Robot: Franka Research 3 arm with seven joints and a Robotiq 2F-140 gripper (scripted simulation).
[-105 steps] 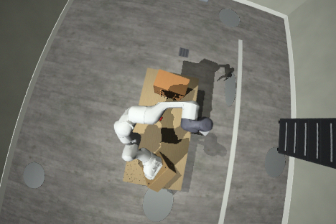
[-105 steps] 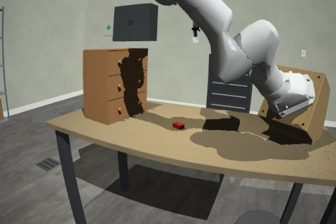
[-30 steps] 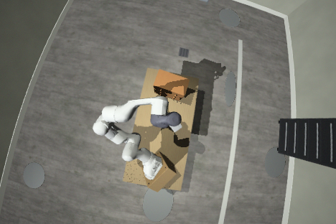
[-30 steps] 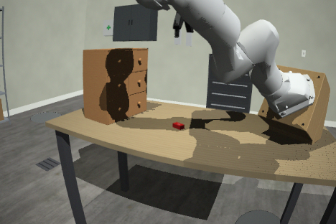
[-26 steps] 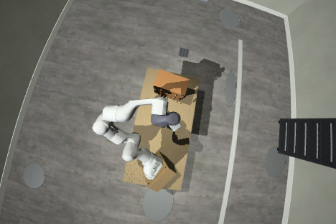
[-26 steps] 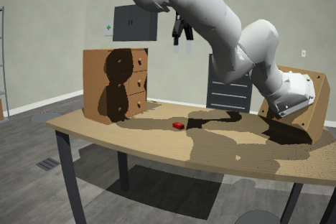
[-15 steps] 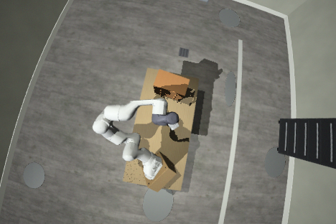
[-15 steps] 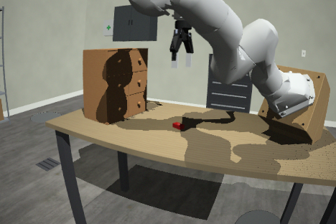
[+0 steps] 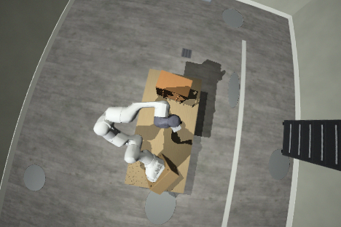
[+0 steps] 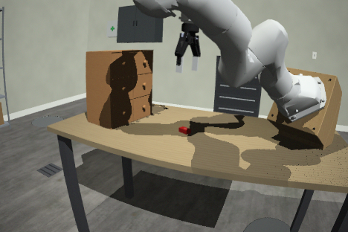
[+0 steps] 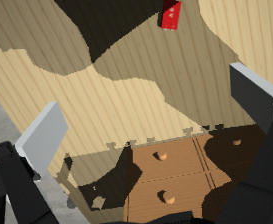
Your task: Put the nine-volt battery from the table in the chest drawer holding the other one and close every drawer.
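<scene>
The nine-volt battery (image 10: 184,130) (image 11: 171,16) is a small red block lying on the table, partly cut off at the top of the wrist view. The orange-brown chest (image 9: 174,81) (image 10: 98,85) (image 11: 147,167) stands upright at the table's far end. It has two columns of three drawers, each with a round knob. All the drawer fronts look flush. The inside of every drawer is hidden, so the other battery does not show. My gripper (image 10: 187,66) (image 11: 143,97) is open and empty, pointing down, high above the table in front of the chest.
The table (image 9: 143,92) (image 10: 111,139) carries the chest and the battery. The arm's base sits on a tilted wooden block (image 9: 168,182) (image 10: 328,109) at the other end. Arm shadows cross the table and the drawer fronts. A dark drawer cabinet (image 10: 238,98) stands behind the table.
</scene>
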